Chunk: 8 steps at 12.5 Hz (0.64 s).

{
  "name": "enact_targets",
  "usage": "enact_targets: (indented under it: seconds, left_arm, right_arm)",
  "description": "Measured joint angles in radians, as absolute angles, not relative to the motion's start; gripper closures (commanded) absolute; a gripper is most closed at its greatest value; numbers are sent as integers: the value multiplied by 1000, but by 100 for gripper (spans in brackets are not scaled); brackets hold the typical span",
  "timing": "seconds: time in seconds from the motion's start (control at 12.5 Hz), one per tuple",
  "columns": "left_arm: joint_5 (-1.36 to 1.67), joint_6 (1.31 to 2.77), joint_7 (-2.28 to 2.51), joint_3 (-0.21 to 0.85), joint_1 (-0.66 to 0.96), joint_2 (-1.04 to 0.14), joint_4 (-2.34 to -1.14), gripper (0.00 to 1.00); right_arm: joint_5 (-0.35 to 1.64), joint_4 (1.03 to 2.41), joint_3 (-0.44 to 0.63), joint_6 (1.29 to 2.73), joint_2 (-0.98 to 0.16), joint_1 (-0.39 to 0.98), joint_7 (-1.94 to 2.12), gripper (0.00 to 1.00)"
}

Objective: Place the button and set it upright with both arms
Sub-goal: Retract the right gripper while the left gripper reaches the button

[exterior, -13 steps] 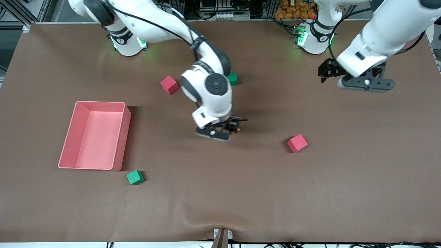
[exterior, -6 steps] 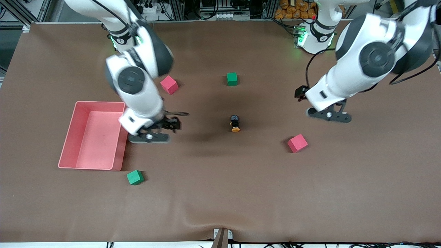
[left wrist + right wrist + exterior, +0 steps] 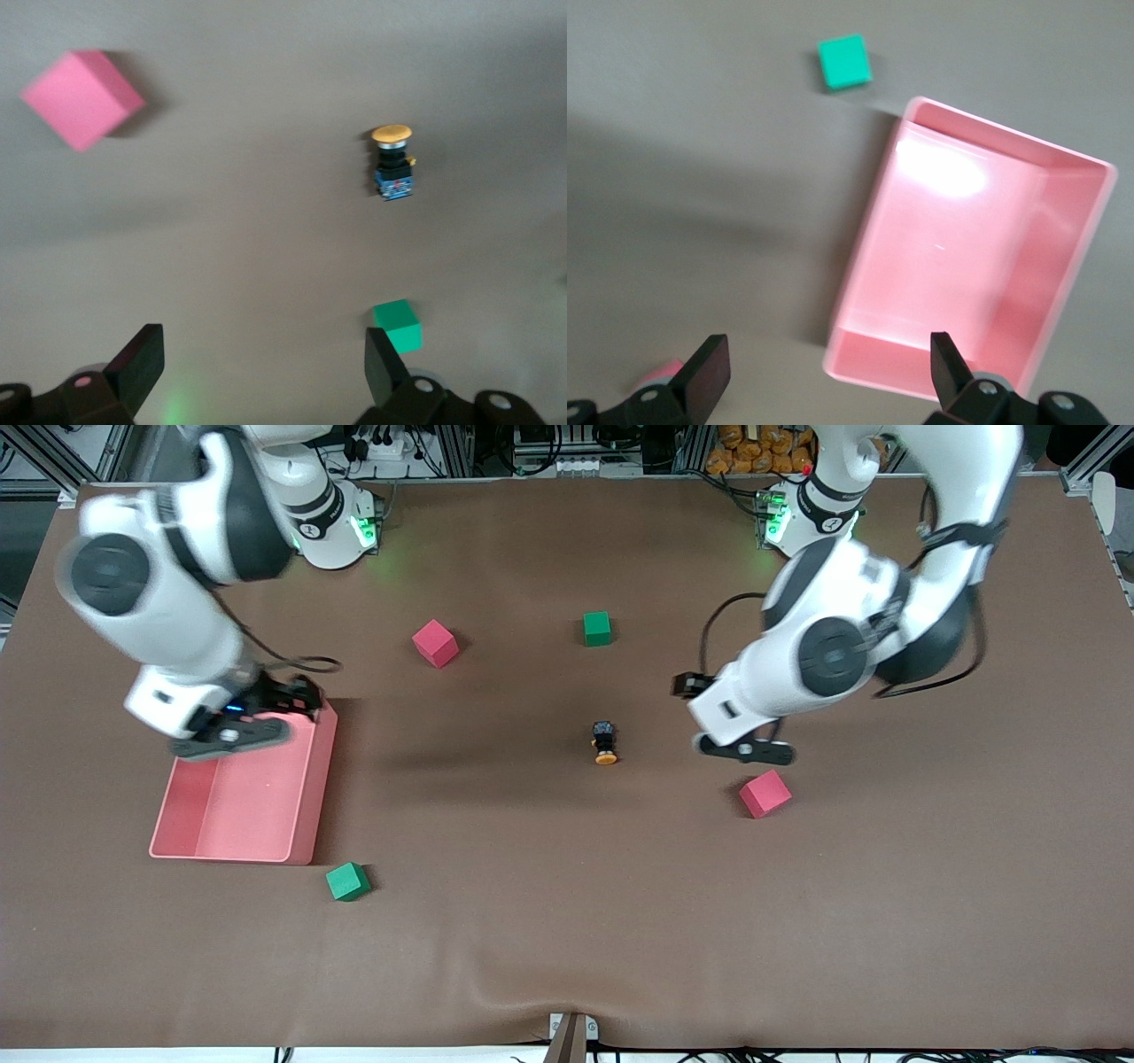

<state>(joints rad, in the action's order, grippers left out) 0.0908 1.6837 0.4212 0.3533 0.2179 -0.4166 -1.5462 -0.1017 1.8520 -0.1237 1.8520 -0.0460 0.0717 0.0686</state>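
The button lies on its side mid-table, its orange cap toward the front camera and its black body away from it; it also shows in the left wrist view. My left gripper hangs open and empty over the table beside the button, toward the left arm's end. My right gripper is open and empty too, over the farther corner of the pink bin, well away from the button.
A pink cube lies near the left gripper, nearer the front camera. A green cube and a second pink cube lie farther back. Another green cube sits by the bin's near corner.
The right arm has swung off the button to over the pink bin, leaving the button lying on the table. The left arm has come down and in toward the button.
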Motion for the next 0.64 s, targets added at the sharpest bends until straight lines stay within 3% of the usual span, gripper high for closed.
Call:
enact_targets:
  seconds: [0.24,0.64]
  left_arm:
    - [91,1721,482,351,293,-532,-1485,0]
    - [89,1842,482,349,330,-649,-1469,0]
  right_arm:
    - [-88,1854,-149,1782,20,-39,210,0]
    - [-81,1789,-134,1697,69,-54,216,0]
